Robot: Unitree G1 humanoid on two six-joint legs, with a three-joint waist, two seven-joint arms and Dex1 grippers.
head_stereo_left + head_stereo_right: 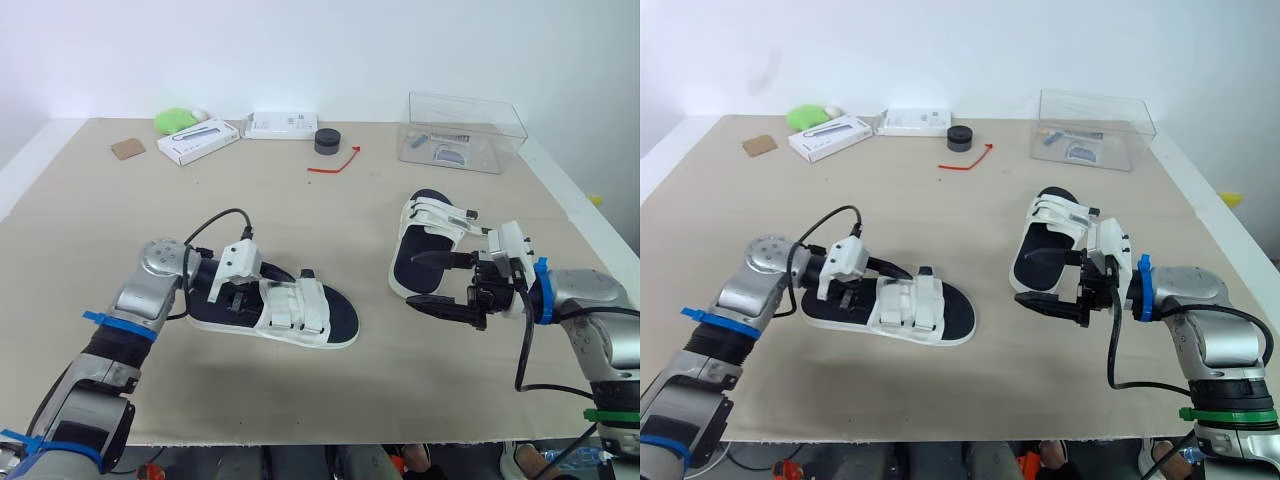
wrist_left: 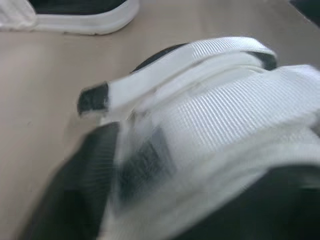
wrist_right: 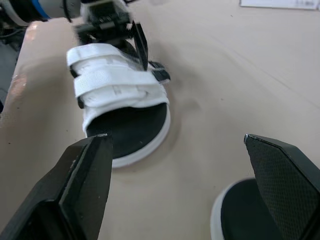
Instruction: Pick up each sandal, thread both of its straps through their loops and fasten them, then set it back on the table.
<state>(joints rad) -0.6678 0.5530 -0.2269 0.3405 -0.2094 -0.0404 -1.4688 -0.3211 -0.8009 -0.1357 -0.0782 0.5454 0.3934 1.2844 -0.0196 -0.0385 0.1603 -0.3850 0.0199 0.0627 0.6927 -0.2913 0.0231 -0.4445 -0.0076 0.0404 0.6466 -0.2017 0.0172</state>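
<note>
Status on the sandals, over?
Left gripper at straps of left sandal. Right gripper open, empty, at near end of right sandal. Both flat on table. Boxes at far edge, clear of work.

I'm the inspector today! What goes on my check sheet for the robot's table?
Surface: beige table, both sandals lying on it.
Job's things: left sandal and right sandal, straps lying across each.
Clutter: white box, second white box, green lump, black pot, red strip, brown patch, clear box, all along the far side.
Grippers: left gripper at one end of the left sandal; right gripper open at the right sandal's edge.
Cables: left arm's cable, right arm's cable, both black.
Surroundings: white wall behind.
</note>
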